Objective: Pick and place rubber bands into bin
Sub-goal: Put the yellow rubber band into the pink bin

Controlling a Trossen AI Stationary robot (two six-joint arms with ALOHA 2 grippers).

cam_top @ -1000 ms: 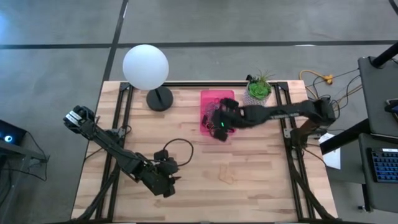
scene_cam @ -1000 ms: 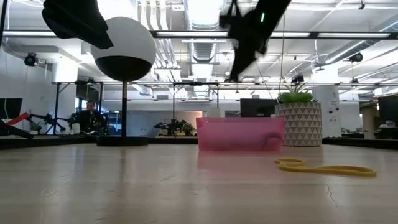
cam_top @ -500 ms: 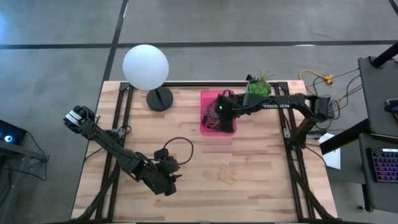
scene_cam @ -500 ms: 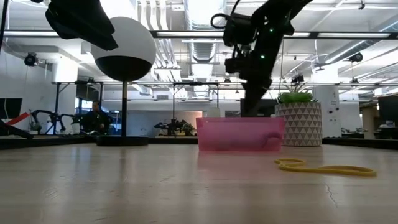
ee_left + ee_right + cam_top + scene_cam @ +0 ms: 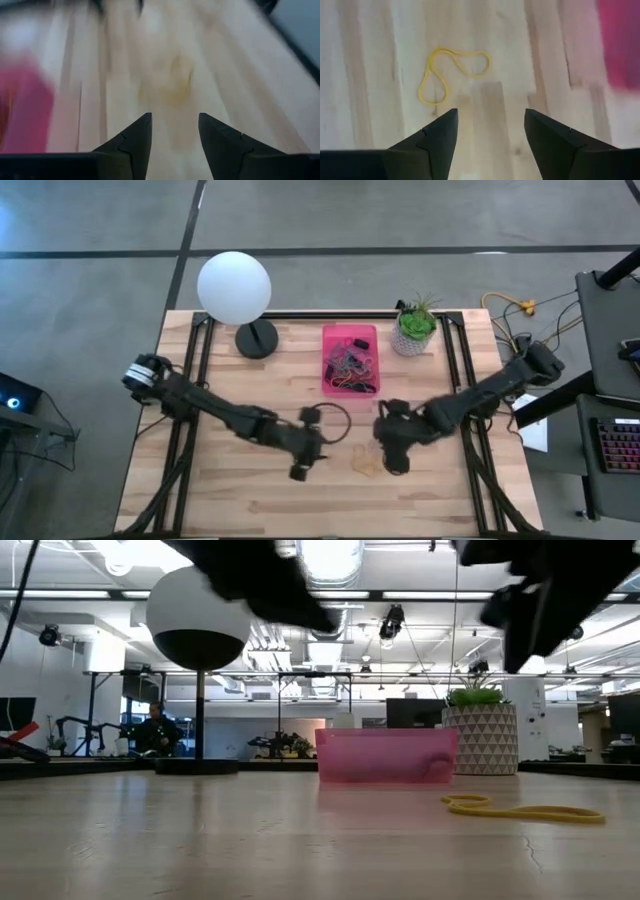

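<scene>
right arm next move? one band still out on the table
Probably lower the right gripper onto the yellow rubber band and shut on it. Its fingers are open and empty, the band lies loose on the wood just ahead of them, and it is the only one seen outside the pink bin. The left gripper, also open, points at the same band.

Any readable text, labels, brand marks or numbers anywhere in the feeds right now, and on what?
None can be read.
Right arm: no lettering legible in the high view.
Bin: no label visible.
Plant pot: triangle pattern only, no words.
Keyboard at the table's side: keys too small to read.
Room behind the table in the low view: no sign that can be read.
</scene>
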